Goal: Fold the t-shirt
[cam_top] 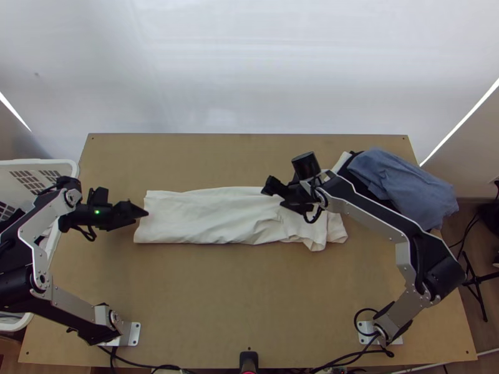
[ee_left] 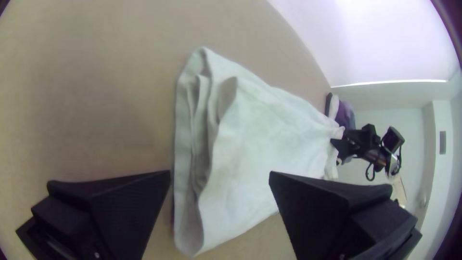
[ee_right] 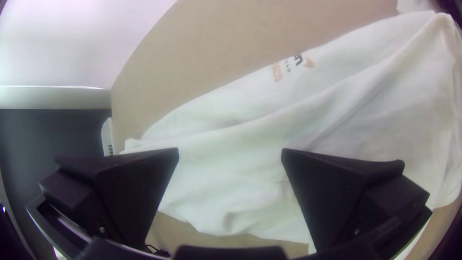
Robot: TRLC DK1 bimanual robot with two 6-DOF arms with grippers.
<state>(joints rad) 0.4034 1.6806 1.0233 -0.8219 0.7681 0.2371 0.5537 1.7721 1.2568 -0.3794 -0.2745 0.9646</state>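
I am viewing the t-shirt (cam_top: 206, 218) lying lengthwise, parallel to the surface's (cam_top: 249, 299) far edge, the open left pincer (ee_left: 220, 173) standing just beside its left-edge end, apparently better placed for folding that end, the open right pincer (ee_right: 230, 150) hovering above its right-edge half.

A pale, smooth backdrop (cam_top: 249, 68) rises beyond the far edge of the counter (cam_top: 249, 293), flanked by slanting bright strips of light (cam_top: 460, 123). Past the right edge, a thin-legged black stand (cam_top: 477, 282) rests on brown floor (cam_top: 483, 333).
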